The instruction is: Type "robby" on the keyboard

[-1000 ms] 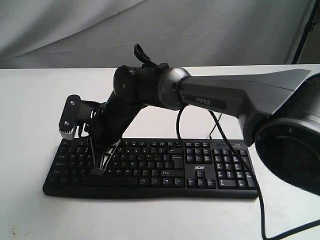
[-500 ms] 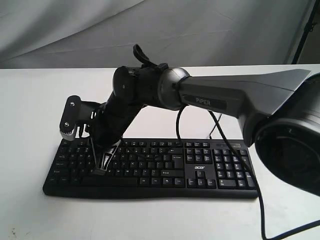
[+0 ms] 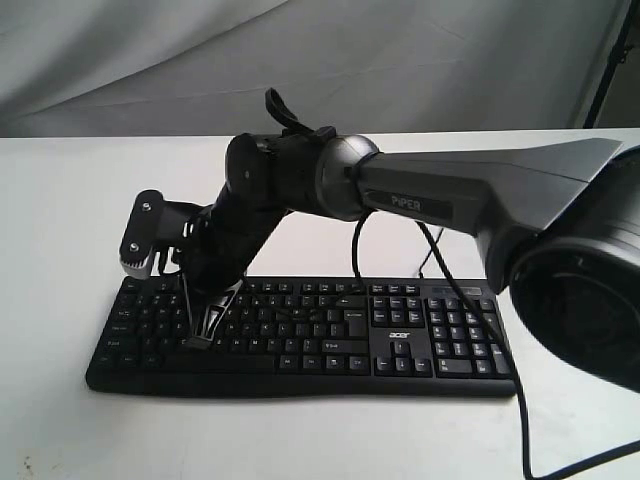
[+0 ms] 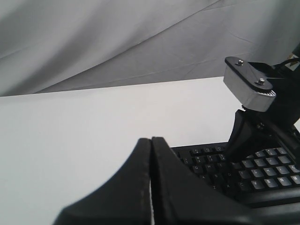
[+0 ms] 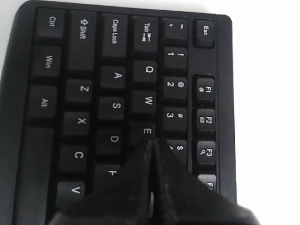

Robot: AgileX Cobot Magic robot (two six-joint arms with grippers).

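The black keyboard (image 3: 400, 345) lies across the white table, with its "acer" logo above the arrow keys. My right arm reaches over its left half. The right gripper (image 3: 197, 340) points down with its fingers pressed together and its tip on or just above the letter keys. In the right wrist view the right gripper (image 5: 152, 140) has its tip at the edge of the E key on the keyboard (image 5: 84, 93); what lies under it is hidden. The left gripper (image 4: 151, 139) is shut and empty, off the left end of the keyboard (image 4: 262, 178).
A black cable (image 3: 445, 275) hangs from the right arm, crosses the keyboard's right part and loops off the table front. The white table (image 3: 60, 200) extends left and behind. A grey cloth (image 3: 300, 50) forms the backdrop.
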